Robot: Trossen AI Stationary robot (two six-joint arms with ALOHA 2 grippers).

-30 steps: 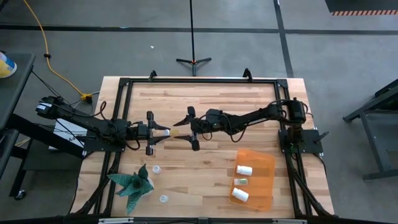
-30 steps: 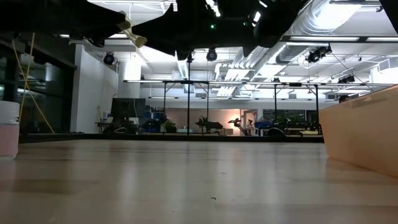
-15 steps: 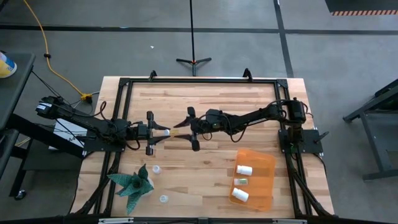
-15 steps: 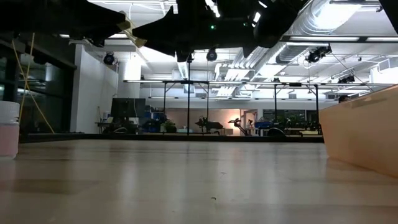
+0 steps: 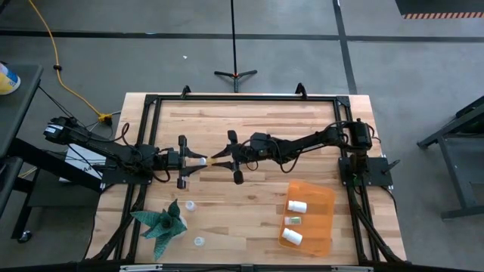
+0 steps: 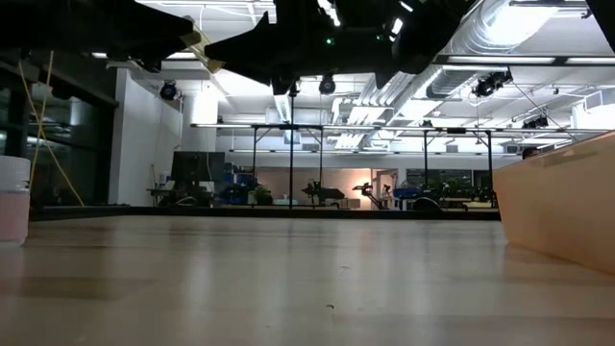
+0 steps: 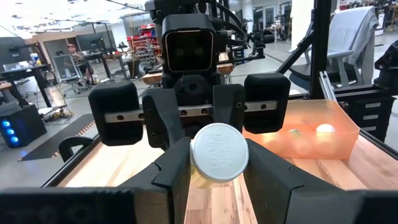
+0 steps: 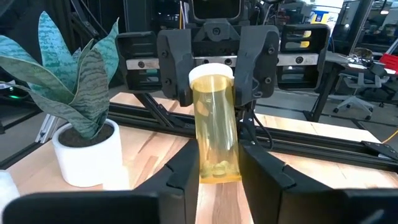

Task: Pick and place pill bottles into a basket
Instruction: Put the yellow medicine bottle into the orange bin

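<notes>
- Handover in mid-air over the middle of the bench [image 5: 249,125]: the right hand [image 5: 220,161] has just drawn its fingers in around the base end of an amber pill bottle [image 5: 211,161], where a second ago they stood wide.
- The left hand [image 5: 198,160] pinches the same bottle at its white cap end, so right now both hands grip it at once.
- My read: the bottle is about to change owners, with the left hand's release next and the right arm carrying it to the basket.
- The orange basket [image 5: 325,198] sits near the bench's front right corner with three bottles already inside.
- Two more small bottles [image 5: 190,205] wait near the front left, beside the potted plant [image 5: 160,224].
- The right wrist view shows the see-through amber body and its contents; the left wrist view shows only the round white cap [image 7: 219,152], with the basket glowing behind.
- The low view barely catches the arms overhead.
</notes>
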